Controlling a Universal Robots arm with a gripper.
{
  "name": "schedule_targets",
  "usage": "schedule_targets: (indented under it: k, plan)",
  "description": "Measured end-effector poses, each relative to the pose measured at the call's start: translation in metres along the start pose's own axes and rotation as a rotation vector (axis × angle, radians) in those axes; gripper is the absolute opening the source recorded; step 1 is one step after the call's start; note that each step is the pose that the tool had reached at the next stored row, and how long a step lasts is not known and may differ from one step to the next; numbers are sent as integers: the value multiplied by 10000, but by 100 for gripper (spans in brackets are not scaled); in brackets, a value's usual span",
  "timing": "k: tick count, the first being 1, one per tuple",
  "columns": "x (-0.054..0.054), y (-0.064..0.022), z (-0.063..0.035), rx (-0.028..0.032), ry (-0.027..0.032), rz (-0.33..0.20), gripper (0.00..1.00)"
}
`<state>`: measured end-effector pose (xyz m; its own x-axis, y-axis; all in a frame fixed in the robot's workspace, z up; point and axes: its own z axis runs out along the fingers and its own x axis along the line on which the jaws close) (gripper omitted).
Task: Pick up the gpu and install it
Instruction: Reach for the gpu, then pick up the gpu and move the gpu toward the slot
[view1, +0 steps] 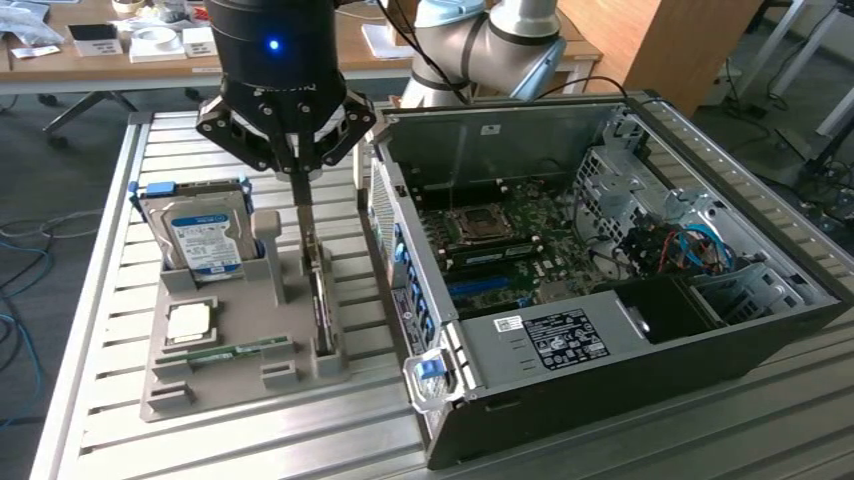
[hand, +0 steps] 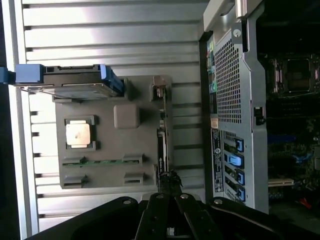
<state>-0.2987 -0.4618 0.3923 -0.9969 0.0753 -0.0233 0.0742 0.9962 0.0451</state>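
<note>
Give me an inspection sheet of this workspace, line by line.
Surface: slatted metal table carrying a gray holder tray and an open computer case.
Job's things: gpu stands on edge in the tray's slot, on the side nearest the case.
Clutter: hard drive, processor chip and RAM stick in the tray.
Grippers: gripper shut, fingertips at the gpu's top edge; grip not certain.
Cables: blue and orange wires inside the case; floor cables.
Surroundings: wooden desk with small boxes behind.
</note>
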Motion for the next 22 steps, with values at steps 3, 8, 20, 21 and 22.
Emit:
schedule_targets:
  k: [3, 8, 20, 21, 22]
  plan:
    - [6, -7, 0, -1, 0, 1, 11]
    - [6, -8, 0, 0, 0, 0, 11]
    - [6, -8, 0, 0, 1, 0, 24]
    - [6, -8, 0, 0, 0, 0, 29]
    - [7, -8, 0, 0, 0, 1, 29]
